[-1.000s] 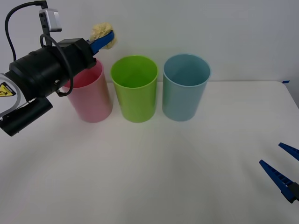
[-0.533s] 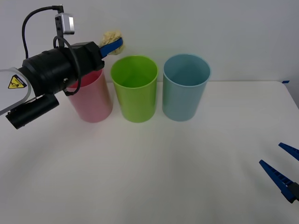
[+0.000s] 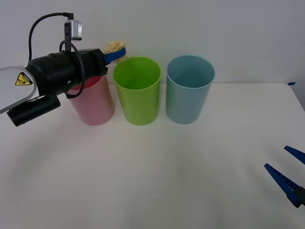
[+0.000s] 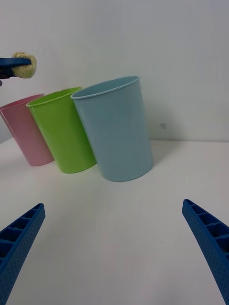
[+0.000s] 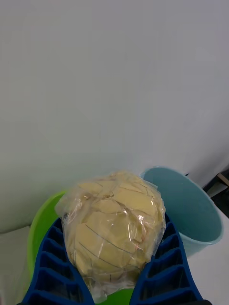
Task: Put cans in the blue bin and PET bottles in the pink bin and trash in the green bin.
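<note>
**Wad held high at the green bin's rim**

Nearest the robot, at the right edge of the white table, the right gripper waited low with its blue ribbed fingers spread wide apart and nothing between them. The tabletop lay bare from there to the bins.

Farther back, three tall plastic bins stood upright in a row near the wall: the pink bin on the left, the green bin in the middle, the blue bin on the right. The pink and green ones stood just beside each other, and the blue one stood just beside the green.

The left arm reached in from the left, above the pink bin. Its black body hid part of that bin's rim. The left gripper was raised above the gap between the pink and green bins, close to the green bin's far left rim. Its blue fingers were clamped on the trash, a pale yellow-beige crumpled wad wrapped in clear film. The wad was held in the air, touching no bin
</note>
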Tool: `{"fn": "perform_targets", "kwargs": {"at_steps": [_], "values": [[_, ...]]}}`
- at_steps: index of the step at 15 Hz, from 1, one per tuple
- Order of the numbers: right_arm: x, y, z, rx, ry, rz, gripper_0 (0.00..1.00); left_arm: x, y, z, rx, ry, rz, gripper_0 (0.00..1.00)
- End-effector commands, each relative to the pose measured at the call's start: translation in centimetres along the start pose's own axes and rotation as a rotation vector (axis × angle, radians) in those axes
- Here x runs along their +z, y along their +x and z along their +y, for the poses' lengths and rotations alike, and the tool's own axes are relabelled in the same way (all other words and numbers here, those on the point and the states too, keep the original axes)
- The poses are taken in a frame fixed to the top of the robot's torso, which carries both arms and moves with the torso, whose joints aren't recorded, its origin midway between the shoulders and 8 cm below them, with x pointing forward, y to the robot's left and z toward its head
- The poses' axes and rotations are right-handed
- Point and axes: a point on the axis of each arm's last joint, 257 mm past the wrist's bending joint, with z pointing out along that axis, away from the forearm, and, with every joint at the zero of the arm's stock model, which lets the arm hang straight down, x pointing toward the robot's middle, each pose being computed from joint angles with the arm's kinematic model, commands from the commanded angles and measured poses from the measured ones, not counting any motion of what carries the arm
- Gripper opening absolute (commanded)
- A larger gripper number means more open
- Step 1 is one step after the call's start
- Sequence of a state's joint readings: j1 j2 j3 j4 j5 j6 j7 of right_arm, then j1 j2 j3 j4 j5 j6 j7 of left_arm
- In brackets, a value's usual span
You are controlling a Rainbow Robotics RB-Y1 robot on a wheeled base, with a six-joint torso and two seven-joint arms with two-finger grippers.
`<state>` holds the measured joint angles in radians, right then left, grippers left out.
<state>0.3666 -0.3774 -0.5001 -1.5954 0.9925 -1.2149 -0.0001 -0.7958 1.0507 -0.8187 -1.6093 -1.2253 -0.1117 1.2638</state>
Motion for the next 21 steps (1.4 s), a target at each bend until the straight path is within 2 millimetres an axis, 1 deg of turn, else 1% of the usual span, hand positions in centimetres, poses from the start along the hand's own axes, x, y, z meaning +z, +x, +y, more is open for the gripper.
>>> {"fn": "perform_targets", "kwargs": {"at_steps": [1,3,4,7,9,14,16,19,21], "values": [[0.0,0.0,0.0,0.000,0.000,0.000,1.00,0.8,1.1,0.4,0.000,-0.011,0.043,0.00],[0.0,0.0,0.0,0.000,0.000,0.000,1.00,1.0,1.7,0.1,-0.031,-0.005,0.057,0.00],[0.0,0.0,0.0,0.000,0.000,0.000,1.00,1.0,1.5,0.0,-0.032,-0.004,0.055,0.00],[0.0,0.0,0.0,0.000,0.000,0.000,1.00,1.0,2.3,-0.1,-0.028,0.005,0.097,0.00],[0.0,0.0,0.0,0.000,0.000,0.000,1.00,1.2,2.0,-0.2,-0.026,0.006,0.093,0.00],[0.0,0.0,0.0,0.000,0.000,0.000,1.00,1.2,2.4,-0.2,-0.027,0.009,0.113,0.00],[0.0,0.0,0.0,0.000,0.000,0.000,1.00,1.4,2.8,-0.1,-0.029,0.009,0.132,0.00],[0.0,0.0,0.0,0.000,0.000,0.000,1.00,1.9,2.8,-0.2,-0.032,0.013,0.133,0.00],[0.0,0.0,0.0,0.000,0.000,0.000,1.00,2.2,2.7,0.1,-0.034,0.006,0.133,0.00]]}}
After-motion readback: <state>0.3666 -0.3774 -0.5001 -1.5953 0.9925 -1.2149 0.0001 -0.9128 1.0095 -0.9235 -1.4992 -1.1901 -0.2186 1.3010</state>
